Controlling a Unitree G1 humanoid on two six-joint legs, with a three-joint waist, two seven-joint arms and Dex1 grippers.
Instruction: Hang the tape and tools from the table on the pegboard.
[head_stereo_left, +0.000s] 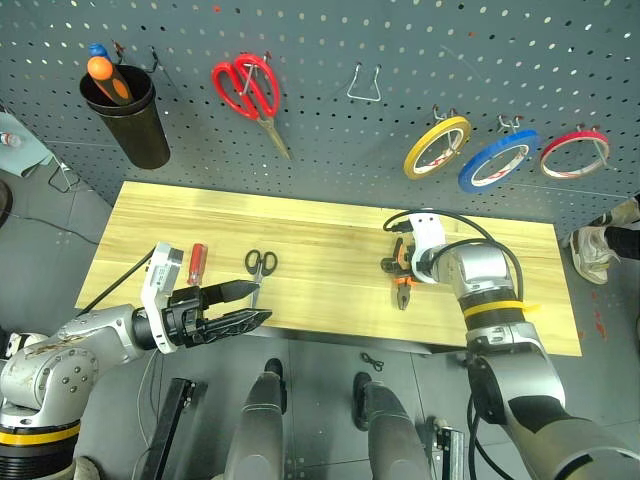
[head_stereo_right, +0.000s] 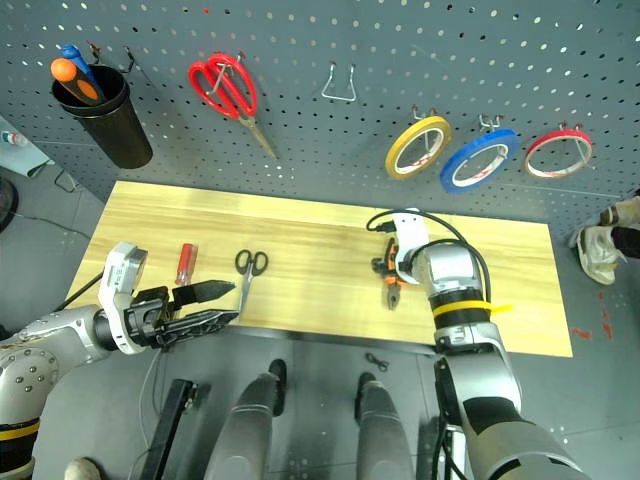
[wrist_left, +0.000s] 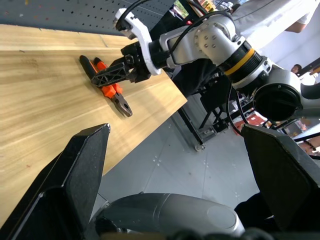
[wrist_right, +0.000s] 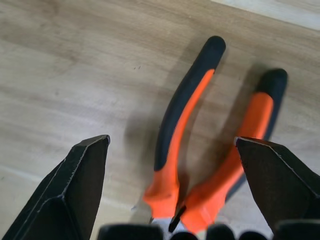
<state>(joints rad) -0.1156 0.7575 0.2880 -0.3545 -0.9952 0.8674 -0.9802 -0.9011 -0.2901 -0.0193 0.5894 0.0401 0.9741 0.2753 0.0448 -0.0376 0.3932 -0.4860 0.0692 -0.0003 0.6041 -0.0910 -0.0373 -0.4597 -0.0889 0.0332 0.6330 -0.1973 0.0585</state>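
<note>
Orange pliers (wrist_right: 200, 150) lie between the open right end effector (wrist_right: 175, 150) fingers — left end effector (head_stereo_left: 245, 305) open too

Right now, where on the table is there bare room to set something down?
The widest bare stretch of the table lies between the black scissors and the pliers. Another free patch runs right of the pliers to the table's right end. It is crowded at the left front, around the screwdriver, scissors and open left gripper, and at the pliers under the open right gripper.
</note>
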